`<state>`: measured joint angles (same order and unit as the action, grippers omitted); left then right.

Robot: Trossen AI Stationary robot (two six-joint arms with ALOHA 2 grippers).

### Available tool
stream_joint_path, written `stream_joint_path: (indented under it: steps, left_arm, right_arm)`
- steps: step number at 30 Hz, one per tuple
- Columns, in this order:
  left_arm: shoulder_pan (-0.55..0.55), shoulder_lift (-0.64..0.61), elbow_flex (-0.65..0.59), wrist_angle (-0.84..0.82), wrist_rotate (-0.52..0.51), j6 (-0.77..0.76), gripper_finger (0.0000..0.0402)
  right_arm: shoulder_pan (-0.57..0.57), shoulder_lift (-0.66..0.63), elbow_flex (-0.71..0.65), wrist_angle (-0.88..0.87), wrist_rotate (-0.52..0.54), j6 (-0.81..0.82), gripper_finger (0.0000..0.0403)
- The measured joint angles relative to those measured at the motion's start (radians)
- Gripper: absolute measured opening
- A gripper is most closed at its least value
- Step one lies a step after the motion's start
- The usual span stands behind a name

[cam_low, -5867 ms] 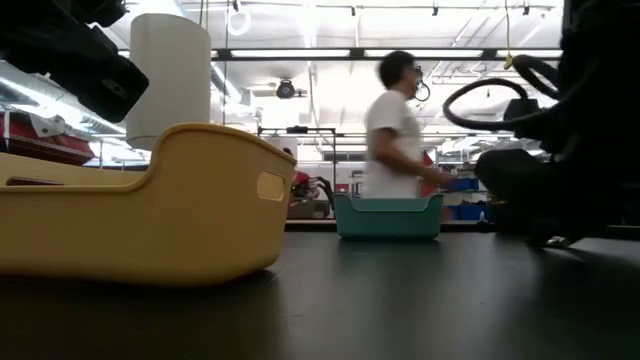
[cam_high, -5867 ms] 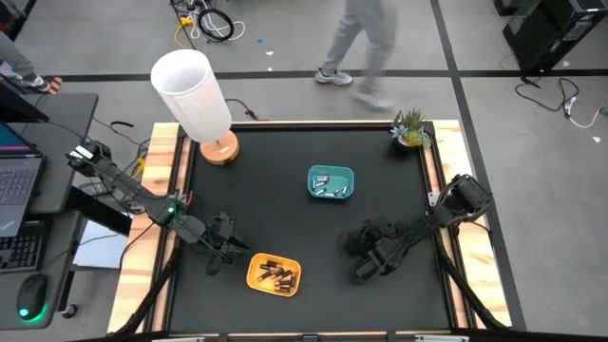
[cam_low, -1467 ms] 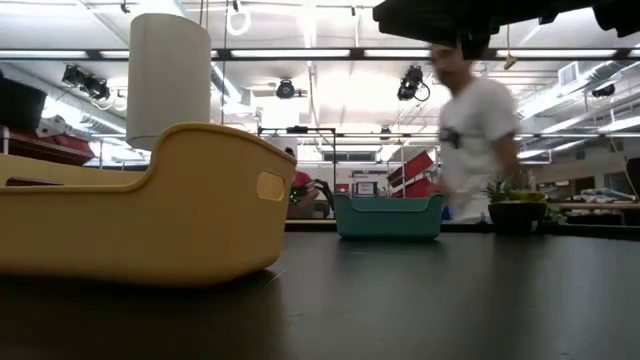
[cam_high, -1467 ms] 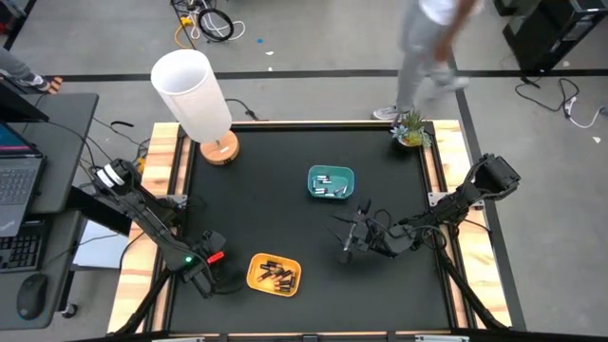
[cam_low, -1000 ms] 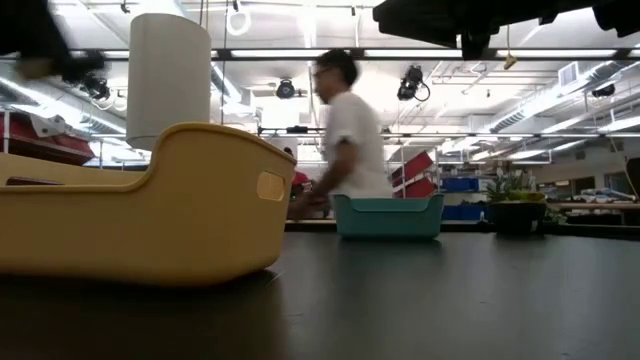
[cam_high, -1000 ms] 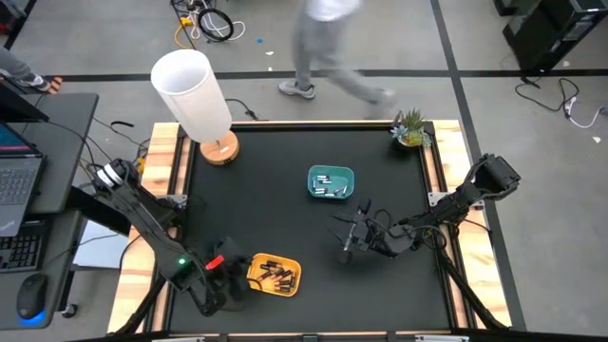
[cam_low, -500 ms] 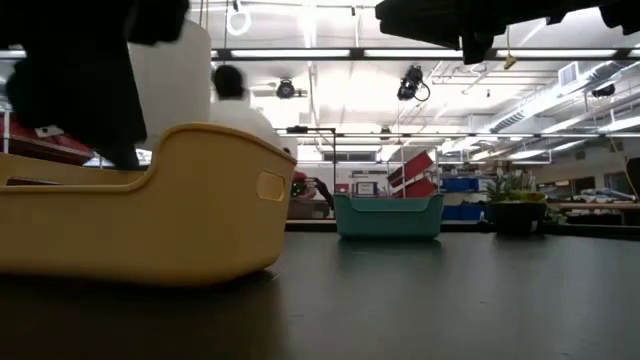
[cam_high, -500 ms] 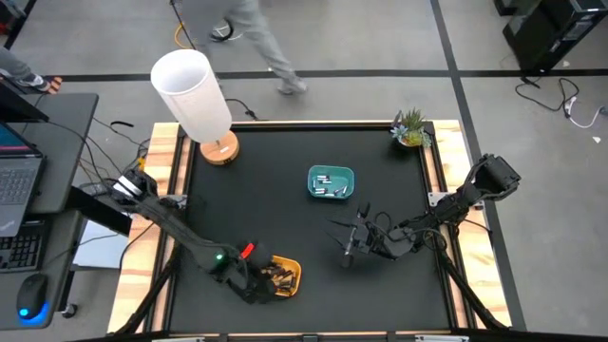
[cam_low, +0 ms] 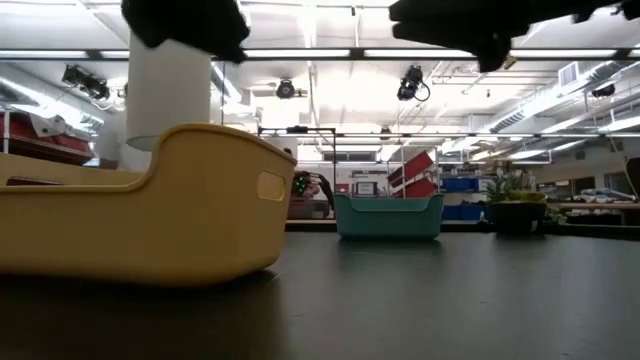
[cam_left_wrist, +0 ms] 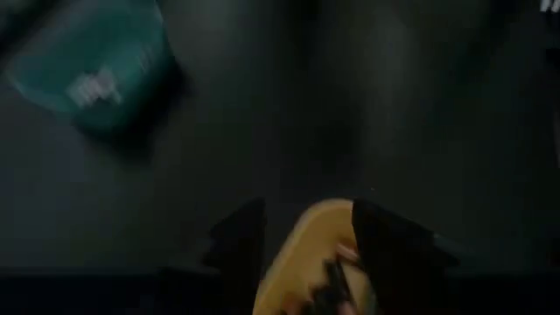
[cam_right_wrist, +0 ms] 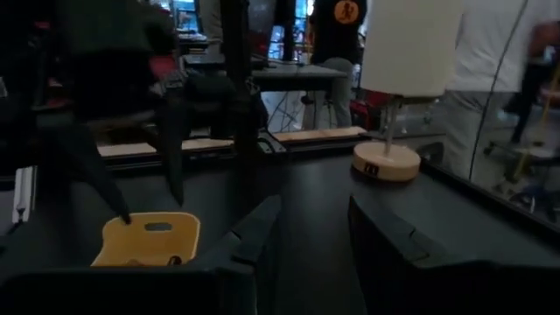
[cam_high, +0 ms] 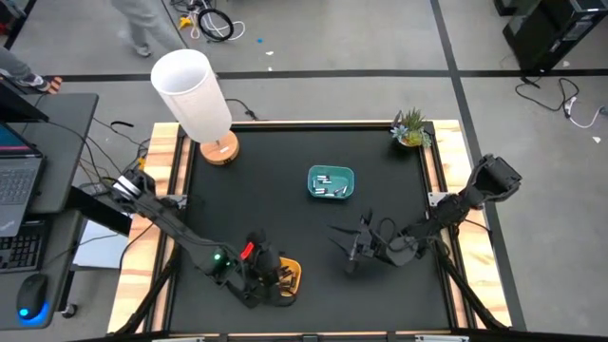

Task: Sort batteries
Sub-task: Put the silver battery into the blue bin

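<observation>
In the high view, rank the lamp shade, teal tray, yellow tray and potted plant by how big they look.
1. Lamp shade, largest.
2. Yellow tray.
3. Teal tray.
4. Potted plant, smallest.
The yellow tray is partly hidden under the left gripper, so it is ranked by its full size.

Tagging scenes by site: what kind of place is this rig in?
Probably an open robotics lab or workshop. Bare grey concrete floor with black tape lines and loose cables, long ceiling strip lights over shelving, and a desk with a laptop beside the black worktable.

Bright ceiling strip lights overhead; left wrist view dim, blurred
</observation>
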<state>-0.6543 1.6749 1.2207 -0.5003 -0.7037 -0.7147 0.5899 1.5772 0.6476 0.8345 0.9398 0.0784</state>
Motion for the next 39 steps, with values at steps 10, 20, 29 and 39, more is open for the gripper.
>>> stream_joint_path:
  steps: [10, 20, 29, 39]
  left_arm:
    - [0.034, 0.000, -0.146, 0.596, -0.059, 0.597, 0.0166]
    - [0.235, 0.000, -0.381, 1.279, 0.222, 0.854, 0.0105]
    - [0.353, -0.011, -0.529, 1.401, 0.255, 0.864, 0.0092]
    - [0.439, -0.050, -0.555, 1.370, 0.349, 0.841, 0.0078]
  right_arm:
    - [0.148, 0.048, 0.009, -0.029, 0.398, 0.304, 0.0107]
    - [0.174, -0.103, -0.015, 0.026, 0.634, 0.119, 0.0084]
    - [-0.089, -0.202, -0.017, -0.035, 0.302, -0.085, 0.0073]
    - [-0.499, -0.345, 0.269, -1.019, -0.247, 0.145, 0.0068]
